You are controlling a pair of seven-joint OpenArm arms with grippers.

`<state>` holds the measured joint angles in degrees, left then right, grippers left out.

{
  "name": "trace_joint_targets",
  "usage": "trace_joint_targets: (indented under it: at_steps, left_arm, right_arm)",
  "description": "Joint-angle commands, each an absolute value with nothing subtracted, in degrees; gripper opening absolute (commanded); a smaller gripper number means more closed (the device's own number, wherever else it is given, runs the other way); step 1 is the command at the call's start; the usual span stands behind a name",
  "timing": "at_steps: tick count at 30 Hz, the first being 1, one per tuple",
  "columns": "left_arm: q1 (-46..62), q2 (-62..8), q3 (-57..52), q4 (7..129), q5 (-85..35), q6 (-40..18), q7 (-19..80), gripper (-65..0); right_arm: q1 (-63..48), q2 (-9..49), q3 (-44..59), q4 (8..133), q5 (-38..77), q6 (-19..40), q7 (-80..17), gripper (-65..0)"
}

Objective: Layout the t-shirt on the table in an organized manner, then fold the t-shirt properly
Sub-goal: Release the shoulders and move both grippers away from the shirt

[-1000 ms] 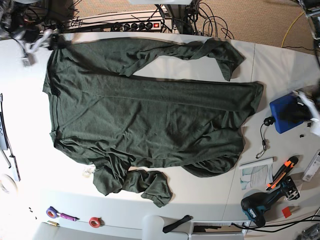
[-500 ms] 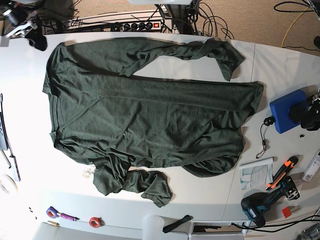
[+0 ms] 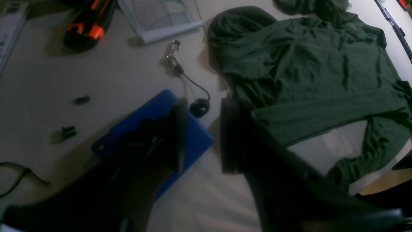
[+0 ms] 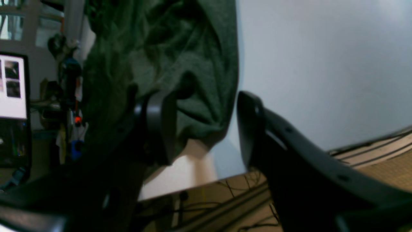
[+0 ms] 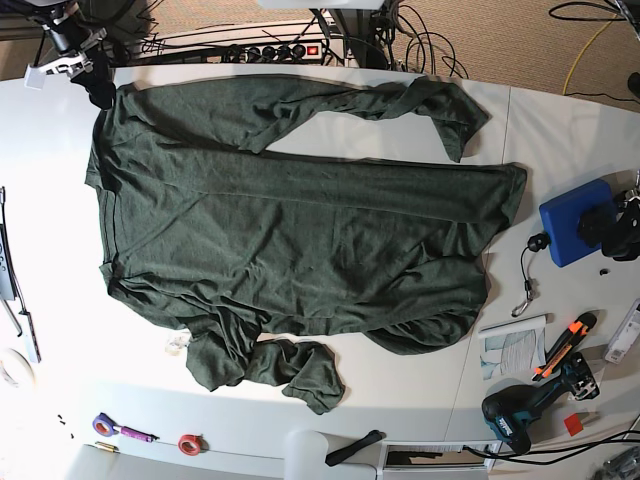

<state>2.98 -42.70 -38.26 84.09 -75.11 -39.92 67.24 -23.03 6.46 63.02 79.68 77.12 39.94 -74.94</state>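
Large dark green thin-fabric t-shirt [image 5: 300,240]: spread across smooth white table [image 5: 50,250], lower sleeve bunched. Right gripper [image 4: 206,129]: jaws now parted, at shirt corner. Left gripper [image 3: 201,135]: part-open, empty, over blue box [image 3: 154,129]. Layout unfinished

T-shirt [image 5: 290,235]: large, dark green, faintly heathered thin fabric. Lies spread mostly flat across the middle of the desk, lightly wrinkled. One long sleeve runs along the 12 o'clock edge, ending crumpled toward 1 o'clock; the other sleeve is bunched in a heap at 6 o'clock. Fabric folds under at 5 o'clock.

Desk [image 5: 560,130]: white, smooth, very large; a thin seam toward 3 o'clock divides it into two panels.
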Motion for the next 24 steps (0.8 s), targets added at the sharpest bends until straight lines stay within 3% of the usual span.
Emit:
trace_joint_targets:
  at_steps: [1, 17, 24]
  left_arm:
    - [2.2, -44.4, -38.7, 84.8, -76.8, -40.0, 66.0, -45.8]
    - [2.2, -44.5, -38.7, 84.8, -76.8, -40.0, 66.0, -45.8]
    - [2.2, -44.5, -38.7, 84.8, -76.8, -40.0, 66.0, -45.8]
  right_arm:
    - [-23.5, 6.6, 63.4, 80.1, 77.3, 40.0, -75.3, -34.9]
    - [-23.5, 2.7, 63.3, 80.2, 76.2, 40.0, -76.1, -35.0]
    - [-23.5, 2.9, 59.8, 80.4, 68.8, 35.9, -75.1, -35.0]
